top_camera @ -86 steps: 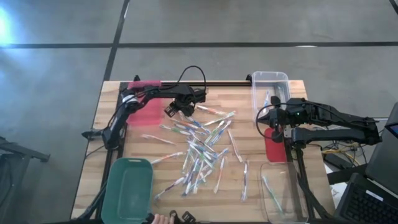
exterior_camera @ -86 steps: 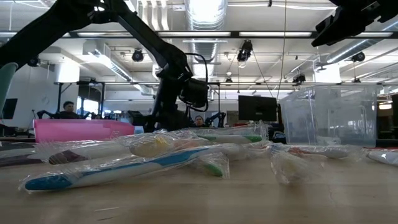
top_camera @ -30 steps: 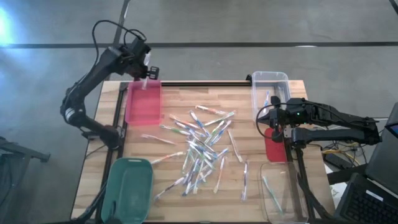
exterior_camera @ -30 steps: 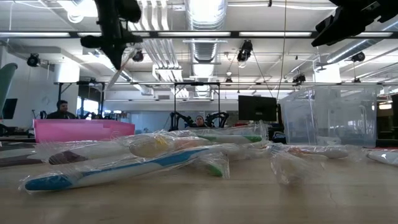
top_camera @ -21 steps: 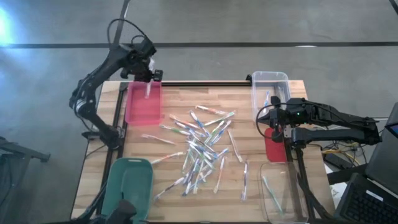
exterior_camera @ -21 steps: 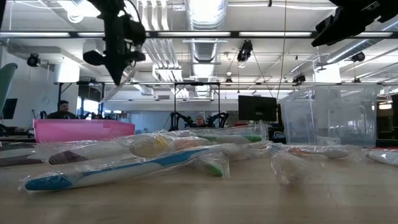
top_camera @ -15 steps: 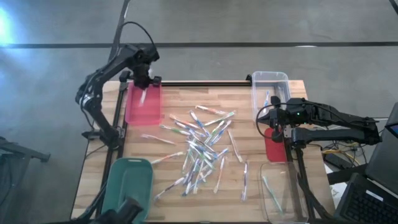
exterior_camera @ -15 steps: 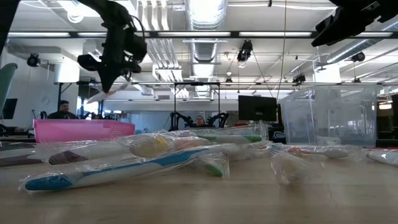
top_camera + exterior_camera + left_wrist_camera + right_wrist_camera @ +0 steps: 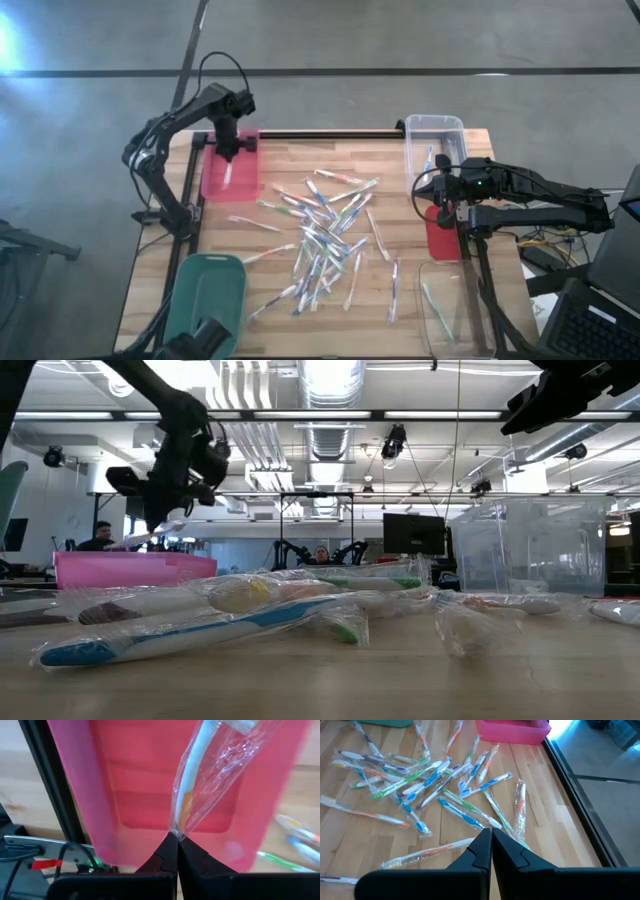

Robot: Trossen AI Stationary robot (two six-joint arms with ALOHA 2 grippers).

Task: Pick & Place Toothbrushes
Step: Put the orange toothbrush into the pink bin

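My left gripper [image 9: 229, 150] hovers over the pink bin [image 9: 212, 178] at the table's far left, shut on a wrapped toothbrush [image 9: 200, 780] with a white and orange handle. The low view shows this toothbrush [image 9: 150, 538] just above the bin's rim [image 9: 130, 558]. Several more wrapped toothbrushes [image 9: 325, 235] lie scattered flat on the wooden table's middle. My right gripper [image 9: 488, 834] is shut on nothing and waits at the table's right side, near the clear bin [image 9: 435, 145]. My left gripper pinches the end of the toothbrush's clear wrapper [image 9: 175, 831] between its two fingertips. The fingers come from above, slanting down. The toothbrush reaches away from the fingers over the pink bin's floor, tilted close to level and lifted clear.
A green bin [image 9: 205, 300] stands at the near left and a second clear bin [image 9: 455, 310] at the near right. A red bin [image 9: 440, 238] lies under my right arm. A black rail [image 9: 330, 133] runs along the far edge.
My left gripper has come from beyond the table's far left corner toward the near edge and down, over the pink bin. It shut on the toothbrush before that. The toothbrush hung steeply before and now lies nearly level just above the bin.
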